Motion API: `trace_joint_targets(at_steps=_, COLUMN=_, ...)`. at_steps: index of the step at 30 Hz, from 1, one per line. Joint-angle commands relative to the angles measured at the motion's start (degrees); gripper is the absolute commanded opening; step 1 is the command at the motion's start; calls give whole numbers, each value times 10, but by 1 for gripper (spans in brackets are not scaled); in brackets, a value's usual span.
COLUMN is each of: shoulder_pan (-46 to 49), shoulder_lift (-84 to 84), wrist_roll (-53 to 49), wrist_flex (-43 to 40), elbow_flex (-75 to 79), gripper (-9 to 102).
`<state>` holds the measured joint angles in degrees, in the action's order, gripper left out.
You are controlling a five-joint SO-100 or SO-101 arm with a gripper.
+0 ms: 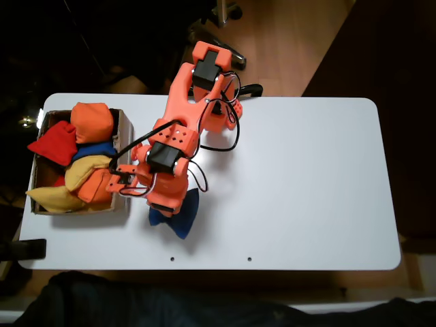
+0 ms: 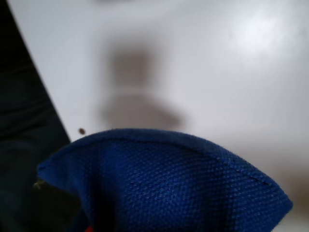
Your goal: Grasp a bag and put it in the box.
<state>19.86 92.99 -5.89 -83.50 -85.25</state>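
Note:
The blue bag pokes out from under the orange arm's wrist near the table's front edge in the fixed view. In the wrist view the bag spreads across the lower half, close to the lens, with the blurred white table and a shadow well behind it, so it hangs off the surface. My gripper sits over the bag and looks shut on it; the wrist body hides its fingers. The brown cardboard box stands at the table's left end, just left of the gripper.
Inside the box lie several beanbags: orange, red, yellow and another blue one, heaped above the walls. The white table stretches to the right. A black cable runs along the arm.

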Motion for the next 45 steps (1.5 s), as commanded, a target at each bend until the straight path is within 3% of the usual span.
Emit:
trace_joint_targets(at_steps=1, shoulder_pan=11, shoulder_lift=62, wrist_roll=-7, wrist_flex=7, elbow_flex=3, gripper=0)
trace_joint_targets(at_steps=25, shoulder_pan=98, shoulder_lift=182, wrist_roll=-14, wrist_flex=49, elbow_flex=11, gripper=0)
trace_joint_targets(at_steps=45, shoulder_pan=200, shoulder_lift=207, wrist_roll=-21, wrist_flex=132, elbow_flex=21, gripper=0)
